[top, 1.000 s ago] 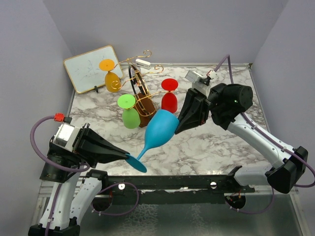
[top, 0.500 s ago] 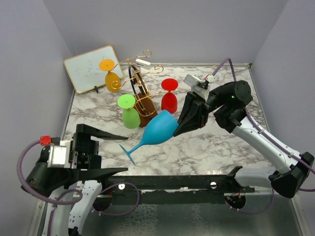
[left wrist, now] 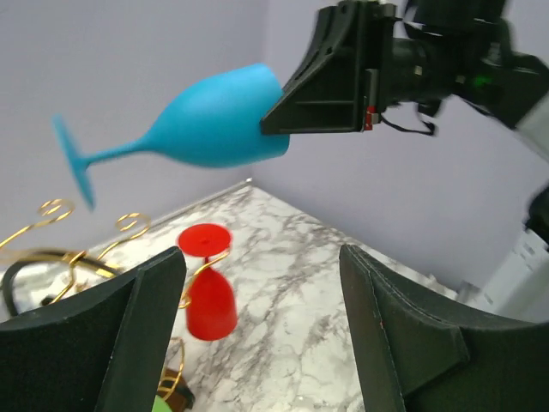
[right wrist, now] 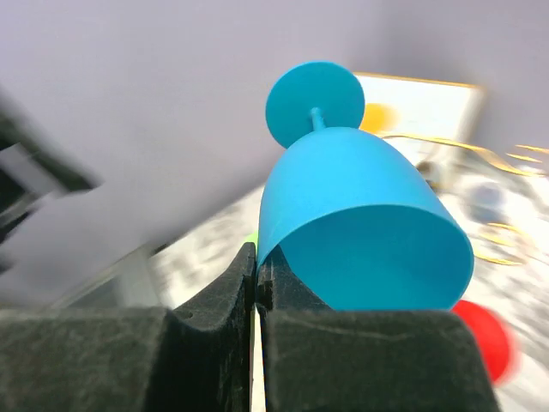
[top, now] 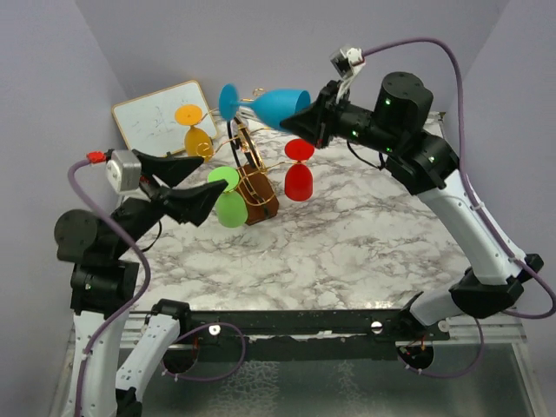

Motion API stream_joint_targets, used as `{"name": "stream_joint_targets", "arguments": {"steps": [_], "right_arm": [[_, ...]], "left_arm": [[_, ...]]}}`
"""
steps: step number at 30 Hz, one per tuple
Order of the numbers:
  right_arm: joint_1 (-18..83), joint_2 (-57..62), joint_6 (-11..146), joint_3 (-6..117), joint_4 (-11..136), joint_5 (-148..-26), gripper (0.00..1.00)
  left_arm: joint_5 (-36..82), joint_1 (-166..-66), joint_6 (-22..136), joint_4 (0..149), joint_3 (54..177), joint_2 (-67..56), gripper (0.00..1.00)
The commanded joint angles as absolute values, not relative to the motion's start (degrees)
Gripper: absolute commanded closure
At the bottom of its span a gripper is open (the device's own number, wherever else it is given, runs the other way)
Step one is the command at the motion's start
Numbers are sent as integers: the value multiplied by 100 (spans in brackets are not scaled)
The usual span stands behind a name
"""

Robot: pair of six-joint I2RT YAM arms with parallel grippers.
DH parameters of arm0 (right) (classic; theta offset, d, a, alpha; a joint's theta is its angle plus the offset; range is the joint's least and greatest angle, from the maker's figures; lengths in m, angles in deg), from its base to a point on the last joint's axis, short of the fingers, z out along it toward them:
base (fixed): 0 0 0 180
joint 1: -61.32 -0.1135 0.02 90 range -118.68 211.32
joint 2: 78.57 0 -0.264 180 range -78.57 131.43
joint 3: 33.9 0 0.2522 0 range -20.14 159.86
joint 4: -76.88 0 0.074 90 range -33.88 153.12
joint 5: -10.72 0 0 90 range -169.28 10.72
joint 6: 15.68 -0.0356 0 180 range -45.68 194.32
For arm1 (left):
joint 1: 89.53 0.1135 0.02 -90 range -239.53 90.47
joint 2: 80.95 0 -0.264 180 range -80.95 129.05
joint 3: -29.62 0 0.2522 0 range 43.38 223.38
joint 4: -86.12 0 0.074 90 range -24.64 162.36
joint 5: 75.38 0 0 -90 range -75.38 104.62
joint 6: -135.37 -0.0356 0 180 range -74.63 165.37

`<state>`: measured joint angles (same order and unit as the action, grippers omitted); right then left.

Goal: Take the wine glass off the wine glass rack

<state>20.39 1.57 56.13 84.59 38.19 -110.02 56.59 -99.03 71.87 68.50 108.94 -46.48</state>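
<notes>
**A:** In the top view, where is the blue wine glass (top: 271,105)?

**B:** It is in the air, lying on its side above the wine glass rack (top: 253,186). The foot points left and the mouth points right. The right gripper (top: 295,120) has it by the rim, with the jaws closed on the thin wall.

**A:** And the rack itself?

**B:** It stands on the far left part of the marble table (top: 373,236), in front of the white board (top: 152,117). Three glasses hang on its gold arms, foot up: a green glass (top: 230,201) on the near left, an orange glass (top: 196,137) on the far left, and a red glass (top: 298,176) on the right.

**A:** What about the left gripper (top: 208,174)?

**B:** It is spread wide and holds nothing. It hovers just to the left of the rack, near the green glass.

**A:** What does the left wrist view show?

**B:** Its own fingers (left wrist: 94,343) stand far apart at the bottom, with nothing between them. Above them the blue glass is apart from the curled gold hooks, and the right gripper is at its mouth.

**A:** And the right wrist view?

**B:** There the fingers (right wrist: 206,300) are pressed together on the edge of the rim. The foot of the glass points away from the camera, toward the board. The background is blurred.
</notes>
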Motion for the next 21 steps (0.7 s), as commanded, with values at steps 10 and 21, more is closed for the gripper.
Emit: {"name": "stream_joint_targets", "arguments": {"steps": [10,21], "right_arm": [[4635,3768,5619,12522,498,-7954,99],[5117,3852,5653,10929,-236,-7906,99]], "left_arm": [[1126,-9904,6651,4495,11823,-3006,35],[328,-9830,6790,3955,12806,-1367,37]]}}
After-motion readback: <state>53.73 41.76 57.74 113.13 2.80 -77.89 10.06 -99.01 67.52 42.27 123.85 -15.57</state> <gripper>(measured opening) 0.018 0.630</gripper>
